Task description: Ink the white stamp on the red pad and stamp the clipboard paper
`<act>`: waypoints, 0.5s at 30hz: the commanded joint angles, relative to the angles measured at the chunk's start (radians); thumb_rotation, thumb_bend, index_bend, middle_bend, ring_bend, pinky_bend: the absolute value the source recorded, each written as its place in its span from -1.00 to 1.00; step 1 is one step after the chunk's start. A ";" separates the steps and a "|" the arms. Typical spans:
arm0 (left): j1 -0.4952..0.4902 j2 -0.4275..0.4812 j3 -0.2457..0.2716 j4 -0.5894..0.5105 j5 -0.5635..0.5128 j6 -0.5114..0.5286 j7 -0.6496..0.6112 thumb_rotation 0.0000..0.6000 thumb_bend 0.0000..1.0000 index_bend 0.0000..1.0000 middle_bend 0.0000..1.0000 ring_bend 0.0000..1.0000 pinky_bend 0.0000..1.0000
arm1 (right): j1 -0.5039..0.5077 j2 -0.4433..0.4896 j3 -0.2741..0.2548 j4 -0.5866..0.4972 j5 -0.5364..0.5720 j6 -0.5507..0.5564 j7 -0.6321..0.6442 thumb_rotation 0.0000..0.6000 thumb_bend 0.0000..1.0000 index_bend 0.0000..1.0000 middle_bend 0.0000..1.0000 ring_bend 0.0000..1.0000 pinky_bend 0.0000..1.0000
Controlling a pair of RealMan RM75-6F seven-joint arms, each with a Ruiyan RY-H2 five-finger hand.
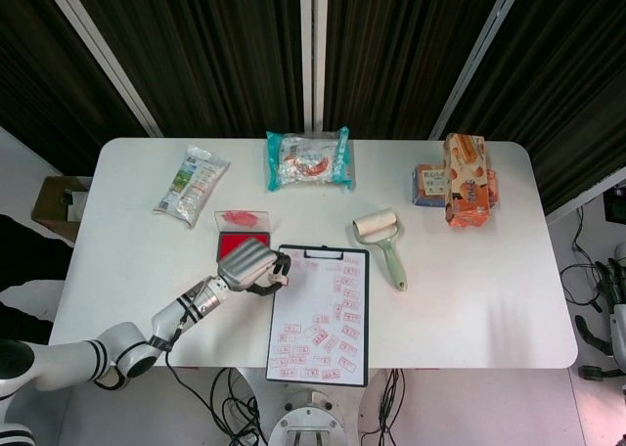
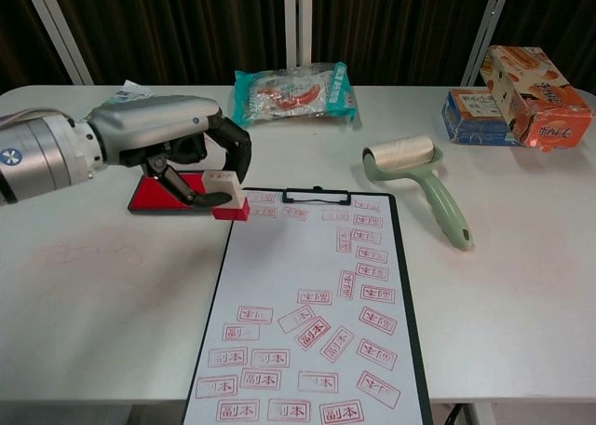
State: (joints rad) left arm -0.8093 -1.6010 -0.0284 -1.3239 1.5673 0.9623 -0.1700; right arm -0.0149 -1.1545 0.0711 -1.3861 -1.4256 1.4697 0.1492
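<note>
My left hand (image 2: 177,150) pinches the white stamp (image 2: 228,198), its red-inked face pointing down. The stamp hangs just over the top left corner of the clipboard paper (image 2: 298,294), which carries several red stamp marks. In the head view the left hand (image 1: 250,268) sits at the clipboard's (image 1: 318,314) upper left edge. The red pad (image 1: 242,243) lies just behind the hand, and in the chest view the hand partly covers this red pad (image 2: 149,201). Only a sliver of my right hand (image 1: 616,288) shows at the right edge, off the table.
A green lint roller (image 2: 419,178) lies right of the clipboard. A teal snack bag (image 2: 293,91) is at the back centre, orange boxes (image 2: 521,94) at the back right, and a white packet (image 1: 191,184) at the back left. The pad's clear lid (image 1: 238,217) lies behind the pad.
</note>
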 commanded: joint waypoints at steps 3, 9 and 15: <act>-0.020 -0.054 -0.007 0.036 -0.015 -0.033 0.015 1.00 -0.13 0.37 0.40 1.00 1.00 | -0.001 0.003 -0.001 0.003 0.004 -0.004 0.005 1.00 -0.52 -1.00 -1.00 -1.00 -1.00; -0.040 -0.078 -0.020 0.093 -0.024 -0.056 -0.002 1.00 -0.13 0.37 0.40 1.00 1.00 | 0.004 -0.003 -0.002 0.009 0.005 -0.017 0.008 1.00 -0.52 -1.00 -1.00 -1.00 -1.00; -0.051 -0.098 -0.045 0.142 -0.066 -0.083 -0.012 1.00 -0.14 0.37 0.40 1.00 1.00 | 0.008 -0.004 0.000 0.012 0.006 -0.020 0.003 1.00 -0.52 -1.00 -1.00 -1.00 -1.00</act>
State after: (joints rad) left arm -0.8574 -1.6913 -0.0656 -1.1904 1.5138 0.8879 -0.1810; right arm -0.0074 -1.1589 0.0713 -1.3744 -1.4193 1.4492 0.1522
